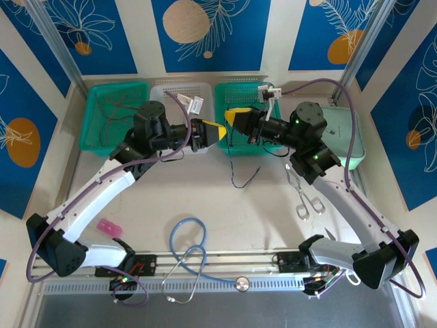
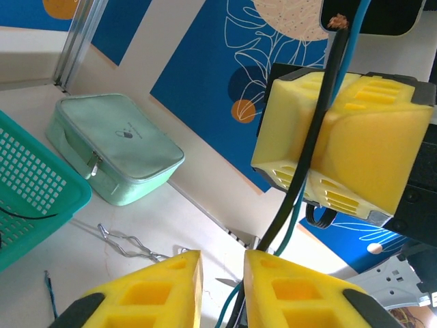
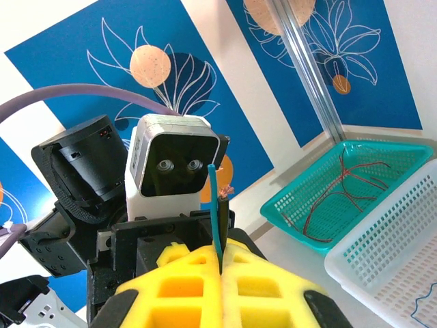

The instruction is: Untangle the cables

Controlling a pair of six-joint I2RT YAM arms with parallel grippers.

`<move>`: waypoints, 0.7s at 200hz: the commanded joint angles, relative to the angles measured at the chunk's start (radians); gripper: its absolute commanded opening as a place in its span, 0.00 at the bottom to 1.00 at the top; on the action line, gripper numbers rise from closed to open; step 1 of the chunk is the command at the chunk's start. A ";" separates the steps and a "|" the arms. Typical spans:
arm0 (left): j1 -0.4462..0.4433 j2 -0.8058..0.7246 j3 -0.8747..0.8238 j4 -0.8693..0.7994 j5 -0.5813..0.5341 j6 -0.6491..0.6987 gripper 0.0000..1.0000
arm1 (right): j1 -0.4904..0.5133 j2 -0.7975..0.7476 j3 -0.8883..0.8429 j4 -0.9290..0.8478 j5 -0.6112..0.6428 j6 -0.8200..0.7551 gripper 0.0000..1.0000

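Pinching two cables (image 2: 300, 184) between yellow pads pressed flat together, the right tool (image 3: 222, 263) holds them in the air above the bench (image 1: 225, 205), nose to nose with the left tool (image 2: 222, 263). Seen from the left wrist, the black cable (image 2: 333, 61) and the blue cable (image 3: 214, 205) run down out of the right tool's seam. They pass through the narrow gap between the left tool's fingers (image 2: 157, 290). Those fingers stand slightly apart, wider than the strands, and whether either pad touches them cannot be told. The cables' short ends stick up just past the right tool's tips, the black one showing frayed copper.

From above, a dark strand (image 1: 240, 176) hangs below the meeting tools and trails onto the bench in front of the right green basket (image 1: 239, 85). A red cable (image 1: 113, 113) lies loose in the left green basket (image 1: 116, 87), well apart from both tools. A thin bluish wire (image 3: 423, 307) in the white basket (image 1: 179, 87) is cut off by the picture's edge.

From above, both tools' tips are small and partly hidden behind the wrists. On the near bench lie a stethoscope (image 1: 188, 249), a pink piece (image 1: 108, 225) and metal tongs (image 1: 304, 195). A mint case (image 1: 351, 133) sits at the far right.
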 commanded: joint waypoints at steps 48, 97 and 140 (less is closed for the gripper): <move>-0.013 0.001 0.027 0.055 0.021 -0.010 0.32 | -0.001 -0.001 0.031 0.019 -0.031 -0.004 0.00; -0.013 -0.036 -0.008 0.053 0.001 -0.007 0.33 | -0.018 -0.014 0.034 0.007 -0.006 0.003 0.00; -0.015 -0.048 -0.044 0.098 -0.016 -0.035 0.33 | -0.020 -0.022 0.036 0.002 0.004 0.001 0.00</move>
